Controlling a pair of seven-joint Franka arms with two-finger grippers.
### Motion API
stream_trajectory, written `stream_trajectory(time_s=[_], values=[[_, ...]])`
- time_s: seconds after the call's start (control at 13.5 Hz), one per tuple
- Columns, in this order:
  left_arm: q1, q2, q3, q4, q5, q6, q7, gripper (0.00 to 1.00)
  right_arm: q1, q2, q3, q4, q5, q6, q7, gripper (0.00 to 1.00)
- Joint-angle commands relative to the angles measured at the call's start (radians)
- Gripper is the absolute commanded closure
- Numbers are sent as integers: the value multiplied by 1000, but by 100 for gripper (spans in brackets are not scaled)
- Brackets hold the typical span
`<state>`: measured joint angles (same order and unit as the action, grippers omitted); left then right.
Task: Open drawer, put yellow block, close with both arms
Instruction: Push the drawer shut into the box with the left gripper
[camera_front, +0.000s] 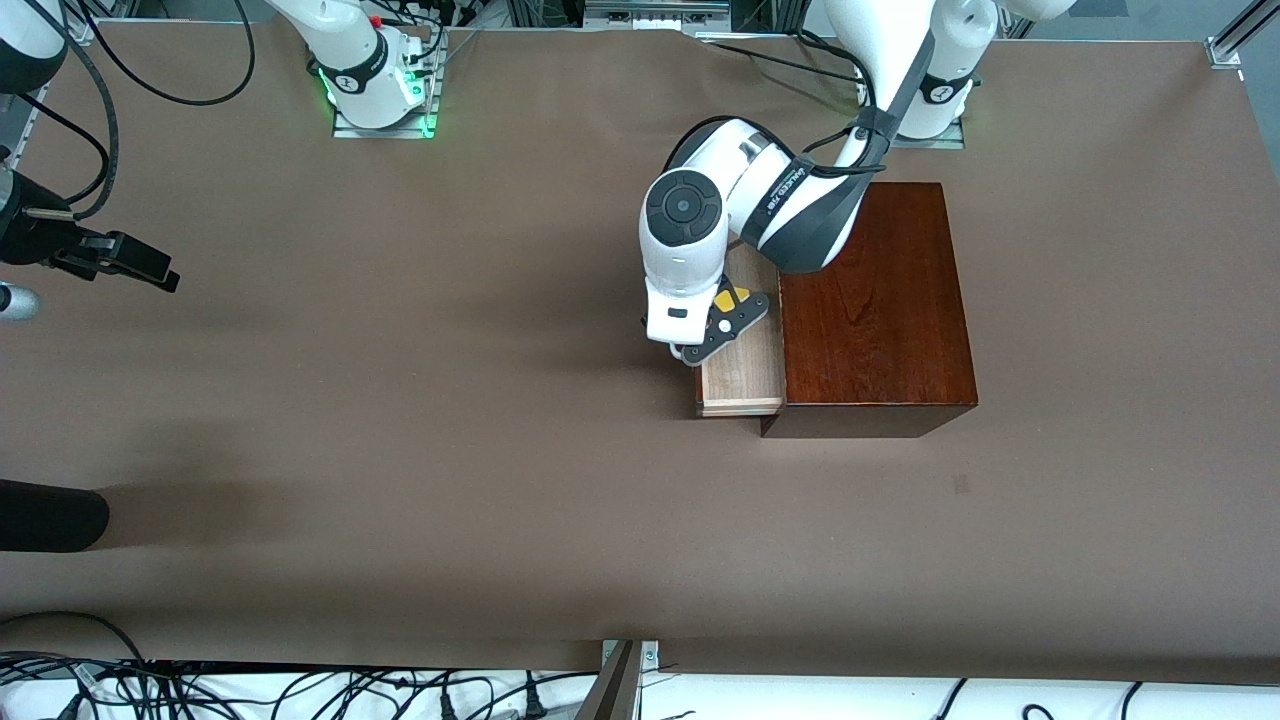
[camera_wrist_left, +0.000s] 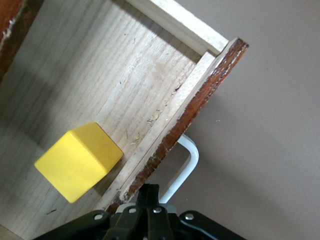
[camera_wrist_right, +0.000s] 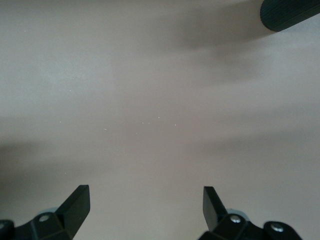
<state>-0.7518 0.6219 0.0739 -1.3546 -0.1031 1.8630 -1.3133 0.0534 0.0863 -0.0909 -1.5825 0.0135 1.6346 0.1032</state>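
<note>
Already the yellow block (camera_wrist_left: 78, 161) sits loose on the pale floor of the open drawer (camera_front: 742, 370), just inside the dark front panel; the white bar handle (camera_wrist_left: 184, 167) sticks out from that front. Left gripper (camera_front: 722, 325) hovers over the drawer, fingers pressed together on nothing. Right gripper (camera_wrist_right: 145, 202) waits over bare brown table (camera_front: 400, 450) at about 9 o'clock from the wooden box (camera_front: 875, 300), fingers spread wide. Block looks light, rigid, smooth-faced. Drawer likely slides stiffly; best pushed flat on its front panel or taken by the handle, both arms steadying the box.
</note>
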Motion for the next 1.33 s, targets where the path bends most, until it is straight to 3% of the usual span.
stream_trajectory(time_s=[0.0, 0.67, 1.26], values=[[54, -54, 15, -43, 43, -25, 101, 100, -1, -5, 7, -1, -9, -2, 0, 0], [144, -126, 17, -172, 69, -38, 255, 100, 2, -3, 7, -1, -9, 2, 0, 0], [158, -175, -5, -155, 51, -51, 279, 99, 0, -3, 5, -2, -9, 4, -2, 0]])
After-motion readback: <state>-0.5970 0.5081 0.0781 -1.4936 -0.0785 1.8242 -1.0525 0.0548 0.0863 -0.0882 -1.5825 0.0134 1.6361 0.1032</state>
